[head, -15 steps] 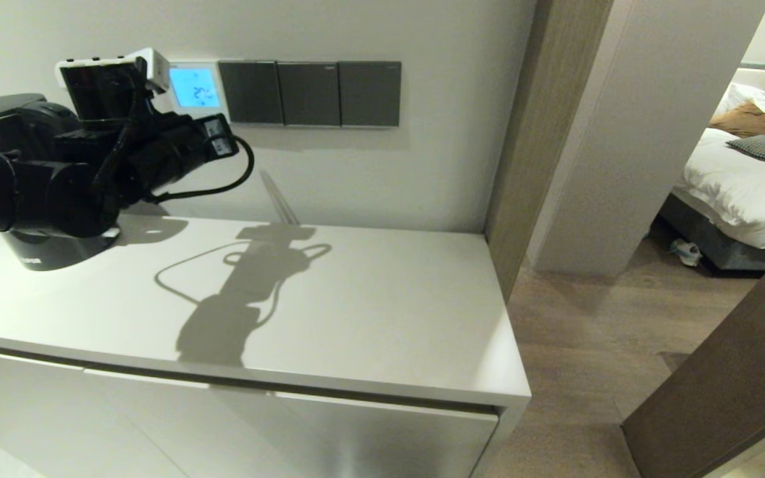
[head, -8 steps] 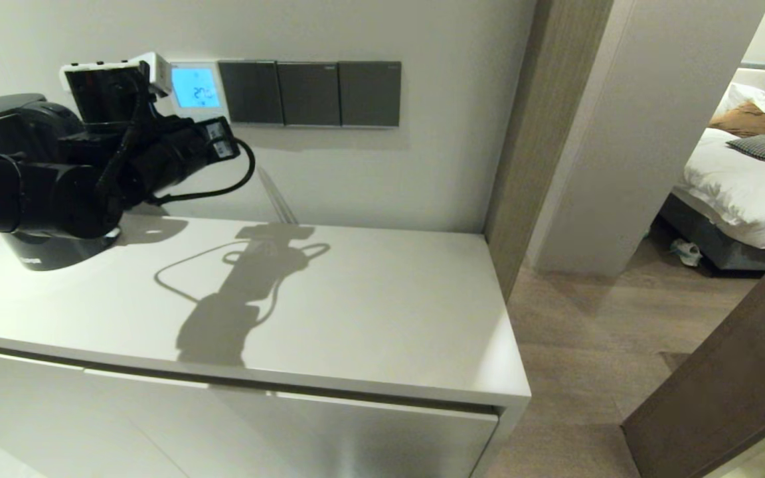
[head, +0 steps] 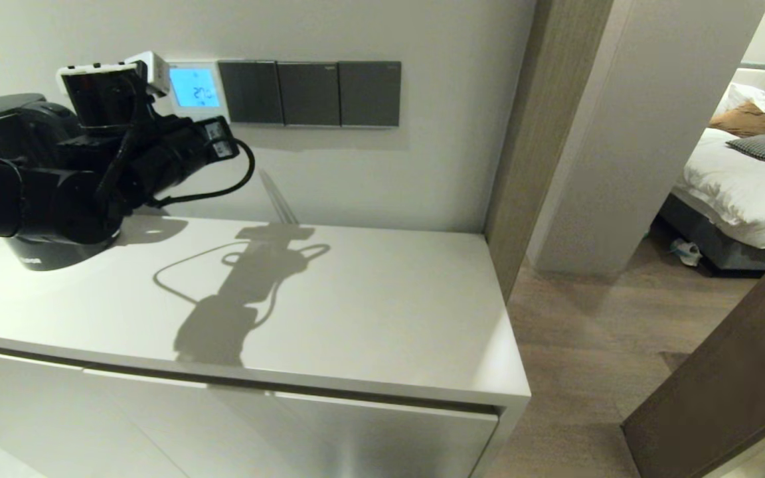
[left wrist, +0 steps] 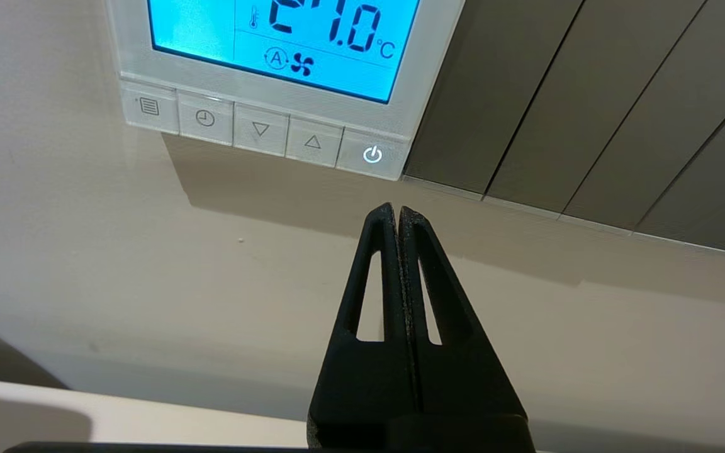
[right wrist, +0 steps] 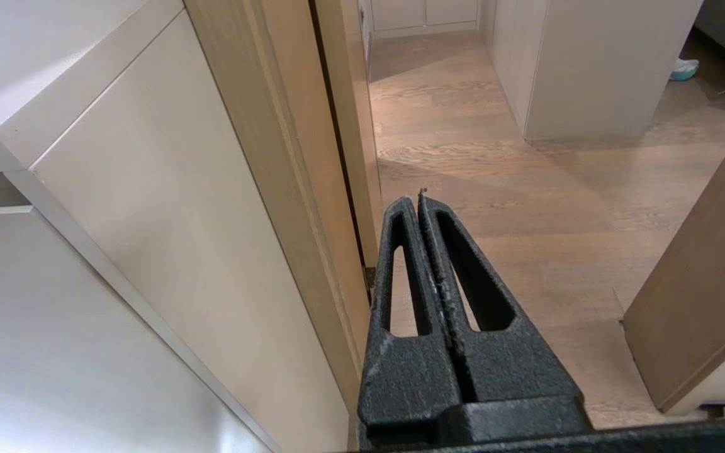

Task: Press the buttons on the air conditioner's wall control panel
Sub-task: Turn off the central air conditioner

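The air conditioner's wall control panel (head: 195, 89) is a small white square on the wall, its screen lit light blue and reading 27.0 °C (left wrist: 287, 38). The buttons (left wrist: 262, 129) form a row of pale keys under the screen, with the power key (left wrist: 372, 154) at the end beside the dark plates. My left arm (head: 57, 179) is raised to the panel. My left gripper (left wrist: 396, 211) is shut and empty, its tip just below the power key, close to the wall. My right gripper (right wrist: 419, 198) is shut and empty, low beside the cabinet's side, above the wooden floor.
Three dark grey switch plates (head: 309, 93) sit right of the panel. A white cabinet top (head: 356, 312) lies below, with a black round object (head: 37, 255) under my left arm. A wooden door frame (head: 522, 133), a brown door (head: 721, 398) and a bed (head: 741, 179) are to the right.
My left arm has shifted only slightly in front of the panel. The screen stays lit.
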`<state>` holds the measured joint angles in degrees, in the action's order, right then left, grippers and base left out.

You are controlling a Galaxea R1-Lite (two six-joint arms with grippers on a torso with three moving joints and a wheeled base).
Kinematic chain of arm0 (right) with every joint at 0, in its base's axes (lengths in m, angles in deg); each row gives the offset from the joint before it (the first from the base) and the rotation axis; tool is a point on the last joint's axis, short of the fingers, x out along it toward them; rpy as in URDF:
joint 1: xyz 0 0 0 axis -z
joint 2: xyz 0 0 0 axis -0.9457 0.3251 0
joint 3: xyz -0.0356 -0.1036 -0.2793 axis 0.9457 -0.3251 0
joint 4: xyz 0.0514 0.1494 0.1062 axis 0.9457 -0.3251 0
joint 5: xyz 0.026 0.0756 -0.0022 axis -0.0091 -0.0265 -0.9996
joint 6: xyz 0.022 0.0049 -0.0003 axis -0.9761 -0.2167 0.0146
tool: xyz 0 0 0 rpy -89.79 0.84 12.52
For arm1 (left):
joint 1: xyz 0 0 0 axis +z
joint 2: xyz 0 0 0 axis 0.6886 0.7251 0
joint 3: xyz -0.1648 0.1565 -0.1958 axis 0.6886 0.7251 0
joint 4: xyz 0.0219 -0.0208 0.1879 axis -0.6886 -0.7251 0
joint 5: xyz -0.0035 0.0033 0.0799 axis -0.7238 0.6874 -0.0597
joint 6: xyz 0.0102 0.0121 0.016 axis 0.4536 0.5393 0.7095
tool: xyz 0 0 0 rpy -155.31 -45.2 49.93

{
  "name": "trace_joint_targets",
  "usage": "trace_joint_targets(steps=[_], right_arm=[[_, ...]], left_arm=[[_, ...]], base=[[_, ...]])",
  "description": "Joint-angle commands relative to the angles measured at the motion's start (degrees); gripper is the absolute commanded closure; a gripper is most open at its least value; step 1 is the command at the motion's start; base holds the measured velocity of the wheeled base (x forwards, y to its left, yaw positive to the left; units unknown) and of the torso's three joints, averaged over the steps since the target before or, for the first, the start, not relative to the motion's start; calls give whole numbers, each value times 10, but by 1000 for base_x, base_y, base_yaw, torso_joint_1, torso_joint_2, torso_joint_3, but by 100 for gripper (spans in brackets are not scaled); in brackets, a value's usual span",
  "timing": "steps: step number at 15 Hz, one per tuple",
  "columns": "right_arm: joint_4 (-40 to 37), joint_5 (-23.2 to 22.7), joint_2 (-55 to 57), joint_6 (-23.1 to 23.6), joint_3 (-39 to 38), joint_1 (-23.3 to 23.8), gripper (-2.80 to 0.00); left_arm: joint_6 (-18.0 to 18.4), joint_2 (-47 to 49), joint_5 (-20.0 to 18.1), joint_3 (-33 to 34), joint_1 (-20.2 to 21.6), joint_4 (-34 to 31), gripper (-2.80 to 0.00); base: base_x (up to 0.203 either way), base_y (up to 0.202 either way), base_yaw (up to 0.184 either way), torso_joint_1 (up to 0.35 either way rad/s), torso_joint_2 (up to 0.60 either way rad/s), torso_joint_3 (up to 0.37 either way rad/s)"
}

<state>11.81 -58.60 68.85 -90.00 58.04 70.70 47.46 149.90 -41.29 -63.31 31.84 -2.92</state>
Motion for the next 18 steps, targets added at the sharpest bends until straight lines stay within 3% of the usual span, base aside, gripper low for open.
trace_joint_targets(steps=[1,4,7,18], right_arm=[[0,0,1,0,-1,0,0],[0,0,1,0,-1,0,0],[0,0,1,0,-1,0,0],[0,-1,1,0,-1,0,0]], left_arm=[[-1,-4,1,2,0,3,0],[12,-4,-1,13,0,19,0],[53,11,-1,27,0,64,0],[53,33,4,-3,10,65,0]], base=[[0,0,0,0,0,0],[0,0,0,0,0,0],[0,0,0,0,0,0],[0,0,0,0,0,0]])
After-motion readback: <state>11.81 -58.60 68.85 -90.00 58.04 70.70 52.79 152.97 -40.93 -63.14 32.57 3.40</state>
